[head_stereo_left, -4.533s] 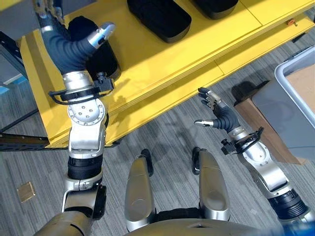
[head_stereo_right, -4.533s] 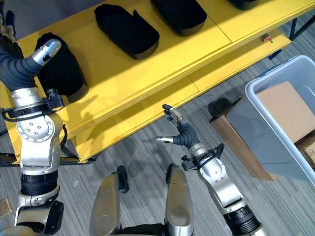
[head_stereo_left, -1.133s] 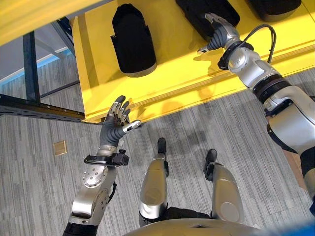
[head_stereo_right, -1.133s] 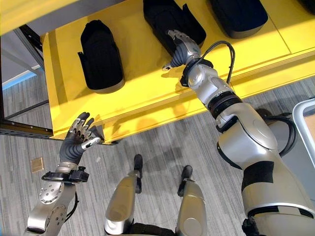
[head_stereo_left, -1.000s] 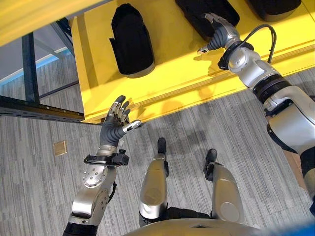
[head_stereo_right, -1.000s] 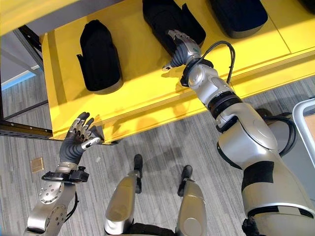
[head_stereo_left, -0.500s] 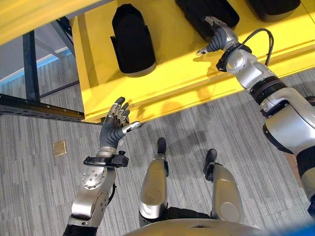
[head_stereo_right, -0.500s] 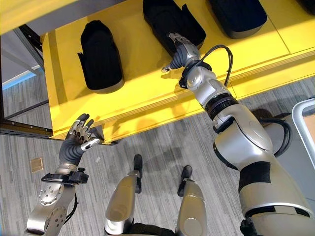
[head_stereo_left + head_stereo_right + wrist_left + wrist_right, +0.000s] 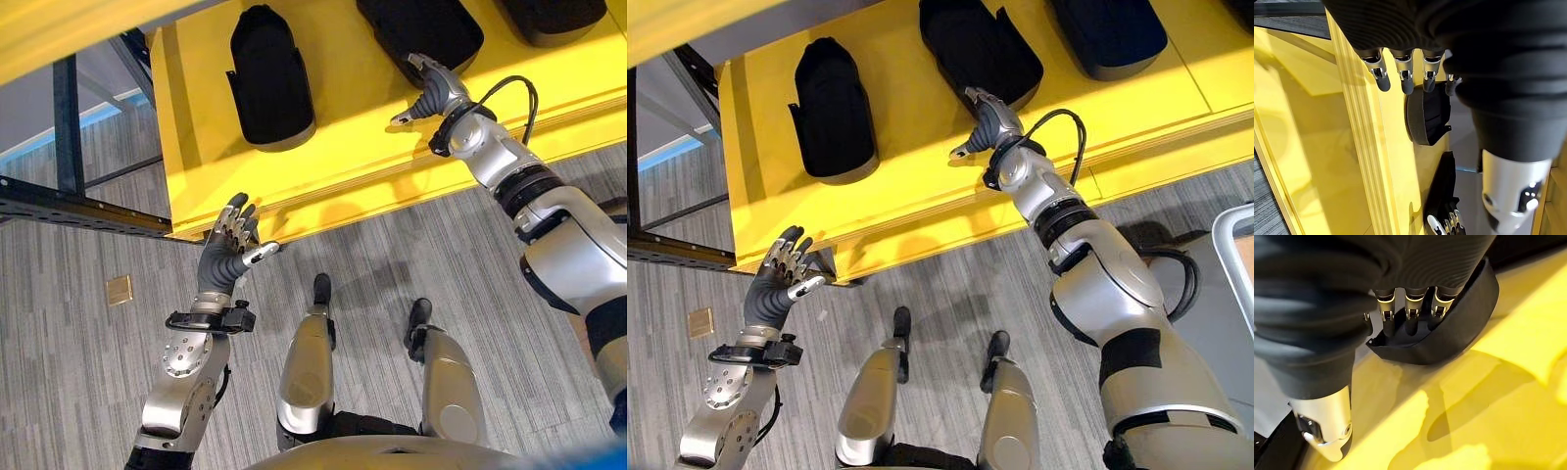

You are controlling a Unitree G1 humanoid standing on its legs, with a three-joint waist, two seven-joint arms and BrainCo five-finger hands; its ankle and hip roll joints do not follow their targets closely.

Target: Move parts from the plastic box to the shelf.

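Four black moulded parts lie on the yellow shelf point(image 9: 343, 147): a left one point(image 9: 269, 78), a middle one point(image 9: 421, 29), a right one point(image 9: 1107, 34) and a fourth just showing at the picture's edge. My right hand point(image 9: 988, 125) is over the shelf with straight fingers point(image 9: 1410, 318) reaching to the near rim of the middle part point(image 9: 1459, 328), thumb apart, holding nothing. My left hand point(image 9: 227, 257) hangs open and empty over the floor just before the shelf's front left corner; its fingers point(image 9: 1403, 83) point at the shelf edge point(image 9: 1366, 147) and the left part point(image 9: 1425, 117).
A corner of the grey plastic box point(image 9: 1236, 245) shows at the right edge. A dark metal frame point(image 9: 78, 201) runs left of the shelf. A small brown square point(image 9: 119, 290) lies on the grey floor.
4.5 s ago my left hand was up at the left part and my right hand hung low. Within the last second the right hand drew slightly back from the middle part; the camera shifted slightly.
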